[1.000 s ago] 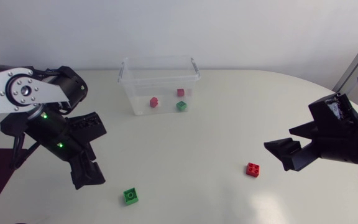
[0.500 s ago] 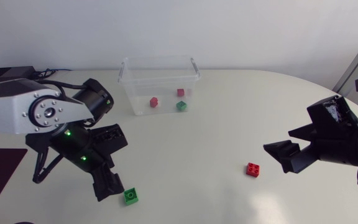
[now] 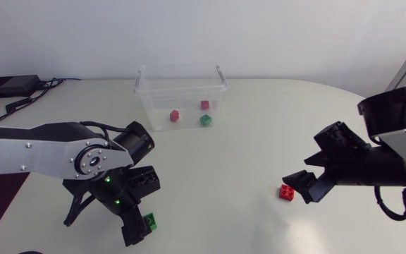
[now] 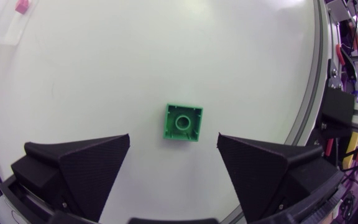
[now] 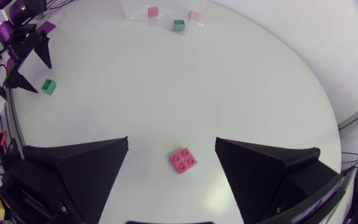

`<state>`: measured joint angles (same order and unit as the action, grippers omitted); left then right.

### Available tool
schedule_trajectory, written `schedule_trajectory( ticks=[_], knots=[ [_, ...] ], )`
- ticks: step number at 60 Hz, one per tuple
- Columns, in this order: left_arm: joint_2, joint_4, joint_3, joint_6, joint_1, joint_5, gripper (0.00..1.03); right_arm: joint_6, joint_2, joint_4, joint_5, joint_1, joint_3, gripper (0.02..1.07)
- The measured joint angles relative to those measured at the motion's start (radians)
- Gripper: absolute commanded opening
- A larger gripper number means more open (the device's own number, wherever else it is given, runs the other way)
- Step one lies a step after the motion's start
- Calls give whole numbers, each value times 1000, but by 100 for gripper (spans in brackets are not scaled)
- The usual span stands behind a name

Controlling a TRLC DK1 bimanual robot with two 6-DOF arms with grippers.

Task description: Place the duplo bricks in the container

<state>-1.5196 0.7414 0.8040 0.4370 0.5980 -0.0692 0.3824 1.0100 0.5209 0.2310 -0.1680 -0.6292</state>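
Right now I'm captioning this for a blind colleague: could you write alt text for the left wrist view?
A green duplo brick lies on the white table between the open fingertips of the left end effector, touching neither. A pink brick shows far beyond it.

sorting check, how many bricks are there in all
5. Three are in the container: two pinkish-red, one green. Two lie on the table: a green brick by the left gripper, a red brick by the right gripper. None seems hidden.
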Motion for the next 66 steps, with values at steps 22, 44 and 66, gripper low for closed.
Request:
schedule_trajectory(
  ticks=[22,44,66],
  knots=[
    [-83,-82,-8,-1,23,7,69,228,269,-103,43,101,3,102],
    [-105,-135,-19,-1,36,-2,34,476,471,-119,130,211,0,95],
    [-13,-95,3,-1,-13,-8,34,517,529,-200,140,216,3,28]
  ],
)
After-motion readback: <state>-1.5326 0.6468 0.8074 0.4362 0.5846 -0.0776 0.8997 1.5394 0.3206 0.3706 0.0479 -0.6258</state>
